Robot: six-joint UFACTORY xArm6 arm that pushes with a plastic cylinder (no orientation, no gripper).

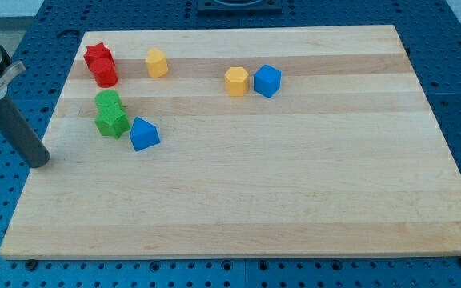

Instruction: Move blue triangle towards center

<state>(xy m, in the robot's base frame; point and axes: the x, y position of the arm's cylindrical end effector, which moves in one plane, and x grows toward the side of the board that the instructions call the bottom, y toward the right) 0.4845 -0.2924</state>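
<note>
The blue triangle (143, 134) lies on the wooden board (294, 192) at the view's left, touching the green star (112, 122) on its left. My tip (40, 160) is at the board's left edge, left of and a little below the blue triangle, well apart from it. The rod slants up to the view's upper left.
A green block (108, 102) sits just above the green star. A red star (97, 55) and a red cylinder (106, 72) are at the top left. A yellow block (157, 62) is right of them. A yellow hexagon (236, 81) and a blue cube (267, 81) sit top centre.
</note>
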